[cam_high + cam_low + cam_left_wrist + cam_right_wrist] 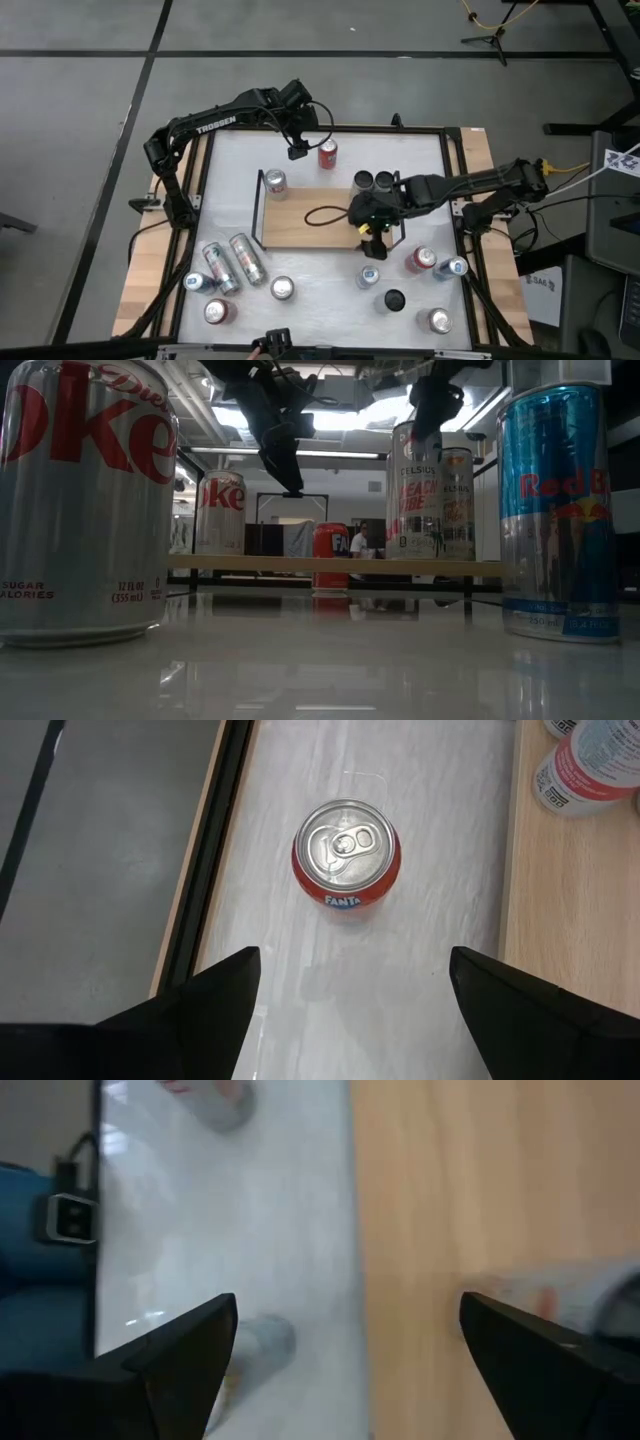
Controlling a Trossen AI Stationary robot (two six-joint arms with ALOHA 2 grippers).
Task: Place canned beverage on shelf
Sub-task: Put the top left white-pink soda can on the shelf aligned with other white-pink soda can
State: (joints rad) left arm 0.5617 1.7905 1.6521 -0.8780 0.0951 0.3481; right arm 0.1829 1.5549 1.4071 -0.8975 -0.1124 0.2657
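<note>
A red Fanta can (345, 855) stands upright on the white table just past the far edge of the shelf (310, 215), a light wooden board with black end rails. My left gripper (350, 1010) hovers open above and just short of this can, touching nothing. One silver can (275, 182) stands at the shelf's far left. Two tall cans (373, 181) stand at its far right. My right gripper (372, 240) hangs open over the shelf's near right corner, with the board's edge (355, 1230) below it and nothing between its fingers.
Several loose cans stand or lie on the near part of the table, among them two lying silver ones (232, 262), a red one (421, 260) and a Diet Coke can (85, 500). A dark cable loop (325, 213) of my right arm hangs above the shelf. A can with a black top stands near the front.
</note>
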